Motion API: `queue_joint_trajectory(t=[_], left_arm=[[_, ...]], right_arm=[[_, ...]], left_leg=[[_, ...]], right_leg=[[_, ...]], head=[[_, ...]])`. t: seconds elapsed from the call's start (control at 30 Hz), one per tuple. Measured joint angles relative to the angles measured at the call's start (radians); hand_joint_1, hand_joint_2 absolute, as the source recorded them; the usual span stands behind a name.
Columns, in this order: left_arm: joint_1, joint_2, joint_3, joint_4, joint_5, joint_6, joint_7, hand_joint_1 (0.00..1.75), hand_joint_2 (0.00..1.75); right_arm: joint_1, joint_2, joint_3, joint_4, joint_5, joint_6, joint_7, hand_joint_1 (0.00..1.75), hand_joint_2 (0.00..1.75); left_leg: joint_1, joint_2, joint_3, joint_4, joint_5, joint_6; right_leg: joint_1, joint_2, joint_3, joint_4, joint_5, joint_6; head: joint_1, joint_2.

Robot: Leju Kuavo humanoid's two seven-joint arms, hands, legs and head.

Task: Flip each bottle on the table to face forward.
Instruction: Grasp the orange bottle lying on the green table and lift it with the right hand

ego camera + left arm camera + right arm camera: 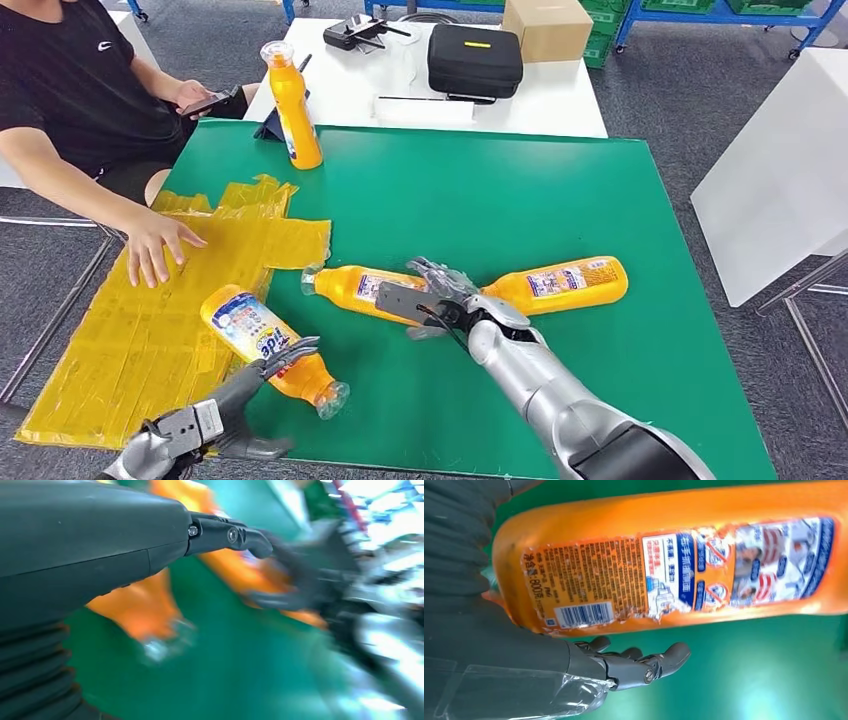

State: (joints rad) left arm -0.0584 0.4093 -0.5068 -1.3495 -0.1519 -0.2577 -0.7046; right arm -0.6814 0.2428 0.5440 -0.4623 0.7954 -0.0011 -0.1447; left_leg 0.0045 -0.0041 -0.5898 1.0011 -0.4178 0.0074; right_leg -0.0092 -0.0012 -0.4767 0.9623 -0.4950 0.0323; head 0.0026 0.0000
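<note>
Four orange bottles are on the green table [500, 200]. One bottle [291, 103] stands upright at the far left. The left bottle [262, 342] lies with its front label up and its cap toward the near edge. My left hand [215, 415] is open, its fingertips [296, 350] above this bottle. The view from that wrist is blurred and shows the same bottle [135, 605]. The middle bottle [358, 288] lies with its cap to the left. My right hand [435, 300] is open at its base; its fingers [639, 665] lie beside the back label [589, 585] with a gap. The right bottle [565, 284] lies back label up.
A person sits at the far left with one hand [150, 245] flat on a yellow taped sheet [130, 330] over the table's left side. Behind is a white table [560, 110] with a black case [475, 60] and a cardboard box [545, 28]. Another white table [780, 170] stands right.
</note>
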Motion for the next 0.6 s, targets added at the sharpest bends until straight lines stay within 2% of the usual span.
queue_joint_trajectory(t=[0.23, 0.47, 0.6], left_arm=[[0.034, -0.023, 0.018, -0.160, 0.042, -0.099, 0.002, 0.00, 0.00], [0.064, -0.055, 0.057, -0.226, 0.052, -0.139, 0.002, 0.00, 0.00], [0.073, -0.074, 0.075, -0.248, 0.063, -0.164, 0.002, 0.00, 0.00]], right_arm=[[-0.005, 0.026, 0.030, 0.021, 0.022, -0.006, 0.023, 0.00, 1.75], [-0.007, 0.043, 0.045, 0.032, 0.039, -0.033, 0.055, 0.00, 1.75], [-0.008, 0.048, 0.063, 0.042, 0.082, -0.038, 0.109, 0.00, 1.75]], left_leg=[[0.000, 0.000, -0.004, 0.000, 0.002, 0.000], [0.000, 0.000, -0.004, 0.000, 0.002, 0.000], [0.000, 0.000, -0.004, 0.000, 0.002, 0.000]], right_leg=[[0.000, 0.000, 0.000, 0.000, 0.002, -0.001], [0.000, 0.000, -0.001, 0.000, 0.002, -0.001], [0.001, 0.000, -0.001, 0.000, 0.002, -0.001]], head=[[0.000, 0.000], [0.000, 0.000], [0.000, 0.000]])
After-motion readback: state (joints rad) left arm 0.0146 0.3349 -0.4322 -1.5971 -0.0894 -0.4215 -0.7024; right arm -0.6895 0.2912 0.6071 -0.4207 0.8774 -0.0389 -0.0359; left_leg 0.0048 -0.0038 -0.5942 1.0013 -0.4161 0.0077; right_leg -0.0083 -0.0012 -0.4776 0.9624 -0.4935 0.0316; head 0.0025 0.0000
